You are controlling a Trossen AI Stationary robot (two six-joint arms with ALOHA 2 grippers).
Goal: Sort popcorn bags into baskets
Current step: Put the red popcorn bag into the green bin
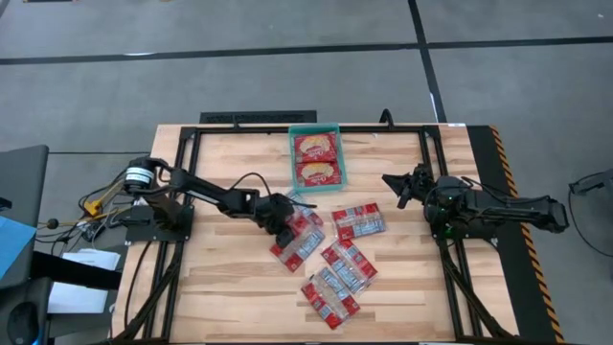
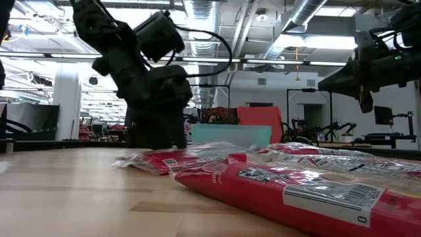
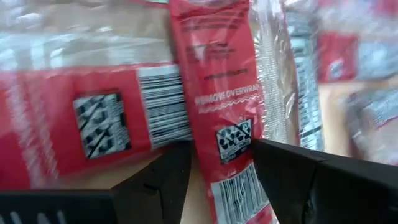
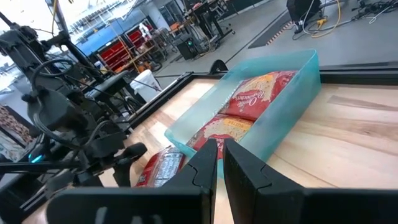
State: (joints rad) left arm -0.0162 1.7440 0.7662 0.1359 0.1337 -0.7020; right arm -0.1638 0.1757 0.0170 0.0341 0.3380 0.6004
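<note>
Lying lengthwise across — basket packets

Popcorn bag: "REMOVE OVERWRAP", apparently; other print unreadable.

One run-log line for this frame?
left end effector open over popcorn bags | right end effector shut, waiting beside basket | two bags inside

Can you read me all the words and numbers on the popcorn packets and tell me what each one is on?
"REMOVE OVERWRAP": on the red popcorn packet between the left gripper's open fingers.
Smaller print, barcodes and square codes on that packet: too blurred.
Script lettering on the packets in the teal basket: unreadable.
Barcode digits on the nearest packet, low view: too small.
</note>
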